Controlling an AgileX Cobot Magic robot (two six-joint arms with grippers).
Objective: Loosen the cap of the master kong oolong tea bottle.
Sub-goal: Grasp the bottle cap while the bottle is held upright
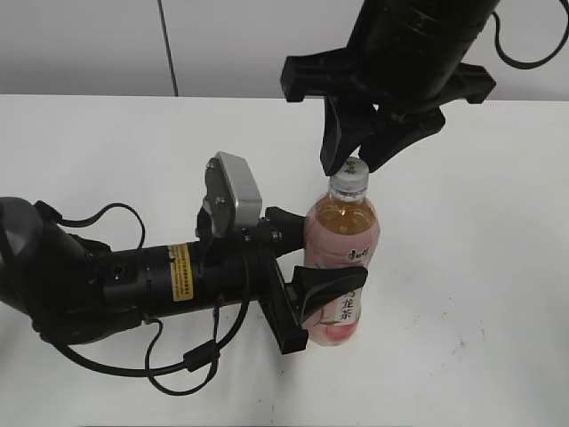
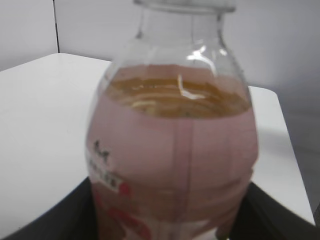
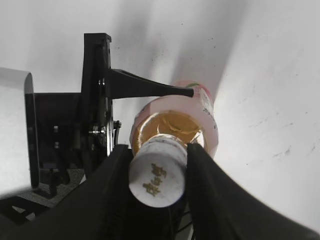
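The master kong oolong tea bottle (image 1: 342, 236) stands upright on the white table, amber tea above a pink label. My left gripper (image 1: 324, 258) is shut on the bottle's labelled body from the left. In the left wrist view the bottle (image 2: 172, 150) fills the frame between the dark fingers (image 2: 165, 220). My right gripper (image 1: 354, 160) comes down from above with a finger on each side of the white cap (image 1: 349, 175). In the right wrist view both fingers (image 3: 157, 170) press against the cap (image 3: 156, 180), whose top shows a dark logo. The bottle (image 3: 175, 125) is below it.
The white table (image 1: 462, 267) stretches around the bottle, with a pale wall behind. The left arm's body and its looping black cable (image 1: 178, 365) lie across the table's left front. One left finger (image 3: 150, 89) also shows in the right wrist view.
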